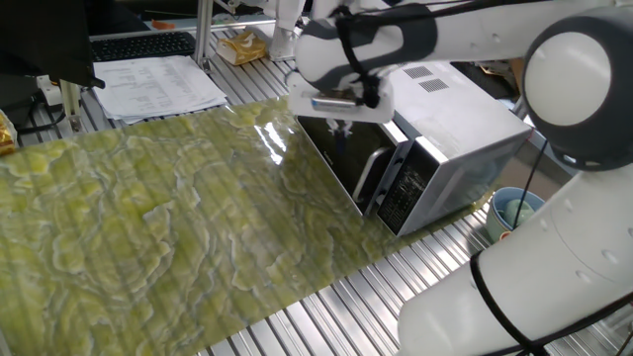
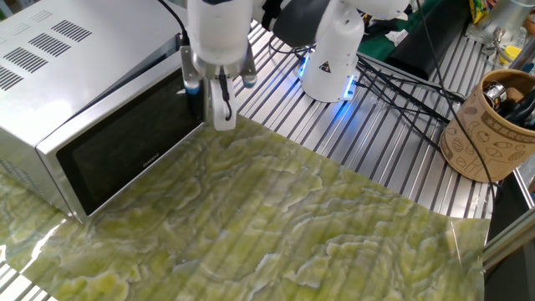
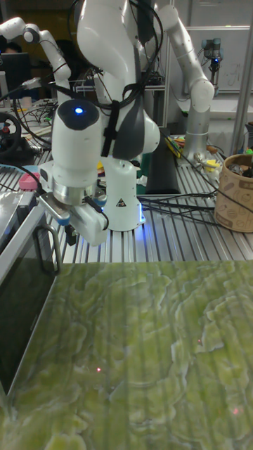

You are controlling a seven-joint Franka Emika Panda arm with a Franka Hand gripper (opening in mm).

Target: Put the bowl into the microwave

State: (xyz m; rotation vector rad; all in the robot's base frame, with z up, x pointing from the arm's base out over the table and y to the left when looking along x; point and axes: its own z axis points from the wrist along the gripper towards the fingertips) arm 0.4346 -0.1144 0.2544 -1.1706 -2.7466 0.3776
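Note:
The white microwave (image 1: pixel 447 117) stands at the table's edge with its dark glass door (image 2: pixel 125 146) slightly open. In the tall fixed view only the door (image 3: pixel 20 302) and its handle (image 3: pixel 49 247) show, at the left. My gripper (image 2: pixel 221 119) hangs pointing down just in front of the door's upper edge, at the handle end. Its fingers look pressed together and hold nothing. The same gripper (image 1: pixel 342 127) (image 3: pixel 79 235) sits close beside the handle without clearly touching it. The bowl is in view.
A green-yellow patterned mat (image 1: pixel 178 218) covers the table. The pale blue round bowl (image 1: pixel 514 208) stands behind the microwave beside the robot base. A brown tub (image 2: pixel 493 125) with tools, cables (image 2: pixel 393 84), papers (image 1: pixel 158 84) and a keyboard (image 1: pixel 138 44) lie around the edges.

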